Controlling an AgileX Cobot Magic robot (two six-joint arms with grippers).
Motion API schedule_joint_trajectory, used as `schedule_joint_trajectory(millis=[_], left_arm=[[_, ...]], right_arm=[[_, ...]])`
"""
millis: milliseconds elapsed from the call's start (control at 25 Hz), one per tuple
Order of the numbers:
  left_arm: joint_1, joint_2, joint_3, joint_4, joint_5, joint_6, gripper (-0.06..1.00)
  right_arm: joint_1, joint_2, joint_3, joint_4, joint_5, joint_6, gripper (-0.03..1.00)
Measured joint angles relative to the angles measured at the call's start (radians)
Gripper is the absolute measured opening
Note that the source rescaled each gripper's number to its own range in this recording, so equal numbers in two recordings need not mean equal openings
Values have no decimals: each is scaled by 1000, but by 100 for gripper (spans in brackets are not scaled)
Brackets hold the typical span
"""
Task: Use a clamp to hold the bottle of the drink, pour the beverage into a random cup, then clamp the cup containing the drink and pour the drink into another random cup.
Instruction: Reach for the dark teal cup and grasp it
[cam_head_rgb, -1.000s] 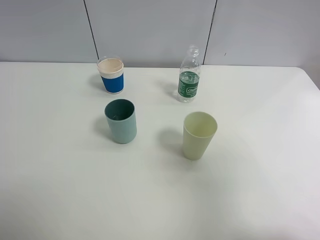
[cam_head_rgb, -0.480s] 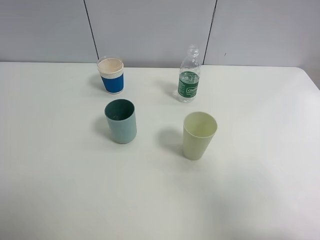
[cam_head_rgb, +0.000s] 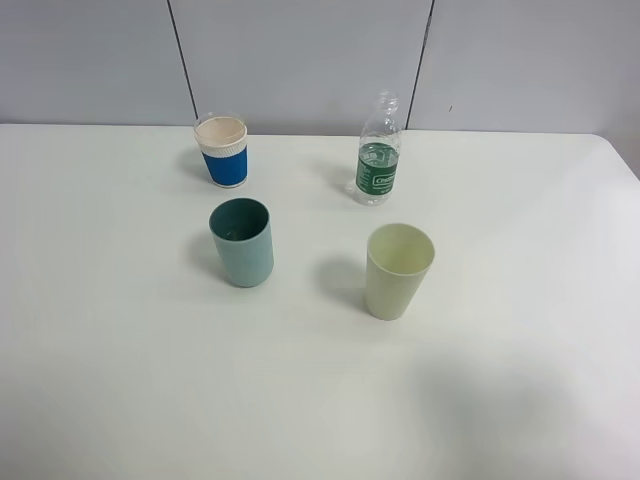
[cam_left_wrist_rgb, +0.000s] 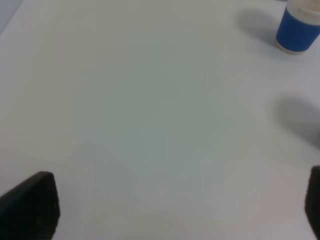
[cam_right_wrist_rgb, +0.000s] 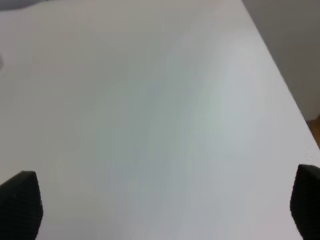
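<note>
the bottle (cam_head_rgb: 379, 150) stands upright on the white table (cam_head_rgb: 120, 380), toward its far edge by the wall, and nothing touches it. it is clear thin plastic with a green label around its lower body, and it looks only part full. whether a cap is on cannot be told. the pale green cup (cam_head_rgb: 398, 270) stands nearer the camera than the bottle, almost straight in front of it. the teal cup (cam_head_rgb: 242, 242) is in front of the bottle and off to its left. the blue-sleeved paper cup (cam_head_rgb: 223, 150) is level with the bottle, well apart on its left. the left jaws and the right jaws are both spread wide with nothing between them. each hangs over bare table, well apart from the bottle, and neither shows in the high view. the bottle will likely be light and easy to tip, and its wall should dent under a hard squeeze. the labelled band looks the best hold, as it is straight-sided and less slippery than the bare tapering shoulder. a firm but gentle pinch there should keep the bottle from twisting as it tilts to pour.
</note>
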Motion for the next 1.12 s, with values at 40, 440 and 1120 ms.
schedule_joint_trajectory(millis=[40, 440, 1120], left_arm=[[0, 0, 0, 0, 0, 0, 100], [0, 0, 0, 0, 0, 0, 100], [0, 0, 0, 0, 0, 0, 100]], right_arm=[[0, 0, 3, 5, 5, -12, 100], [0, 0, 3, 48, 4, -12, 100], [0, 0, 3, 49, 4, -12, 100]])
